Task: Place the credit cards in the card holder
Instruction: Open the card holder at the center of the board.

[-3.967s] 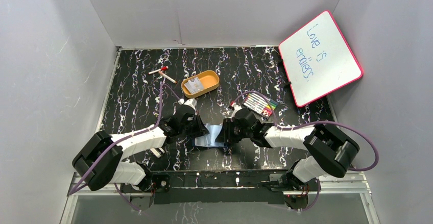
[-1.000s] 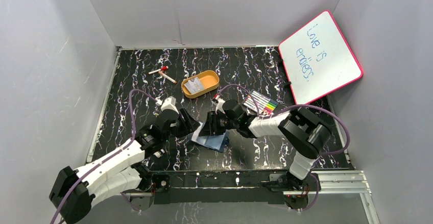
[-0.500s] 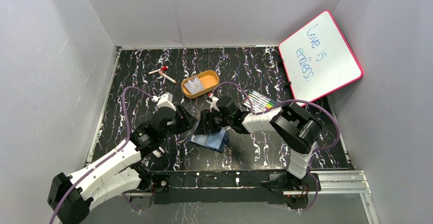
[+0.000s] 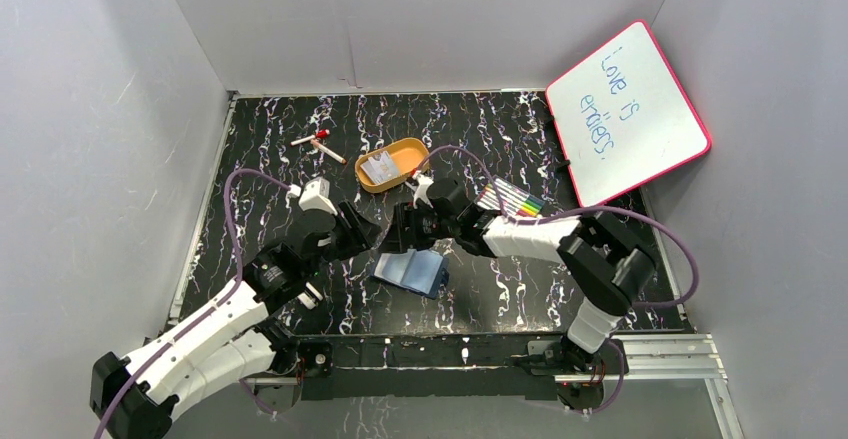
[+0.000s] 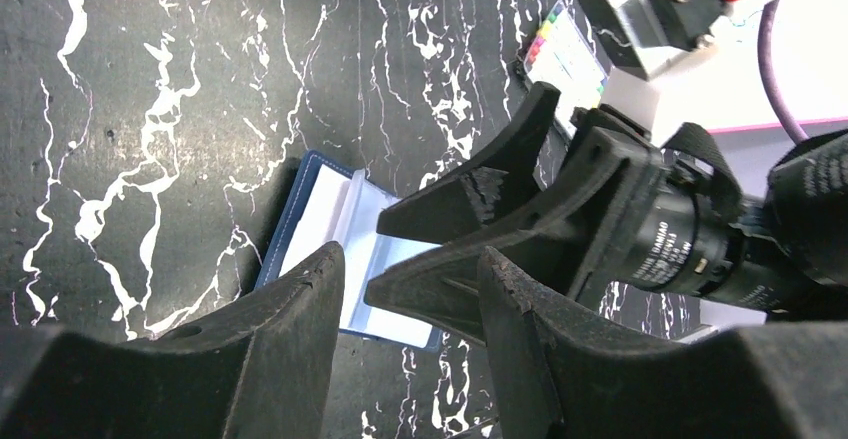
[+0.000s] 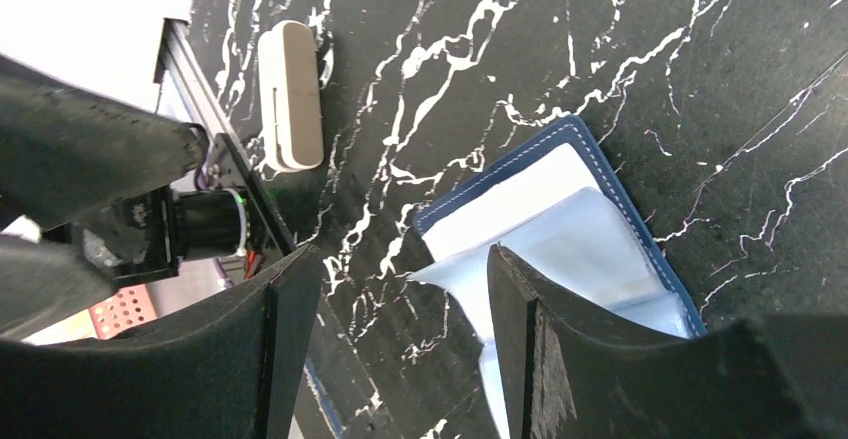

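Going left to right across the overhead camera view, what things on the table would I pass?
Two red-capped white markers → open navy folding card holder → striped pack of coloured markers → pink-framed whiteboard.

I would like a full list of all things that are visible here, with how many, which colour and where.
table: one, black with white veins, under everything
card holder: one, navy outside and light blue inside, lying open at the near middle
orange tray: one, oval, far middle
credit cards: small pile, number unclear, pale grey-white, in the orange tray
marker pack: one, many colours, right of the tray
pens: two, white and red, left of the tray
whiteboard: one, white with pink frame and blue writing, far right
beige piece: one, oblong, near edge
left gripper: black, open, above the holder
right gripper: black, open, above the holder
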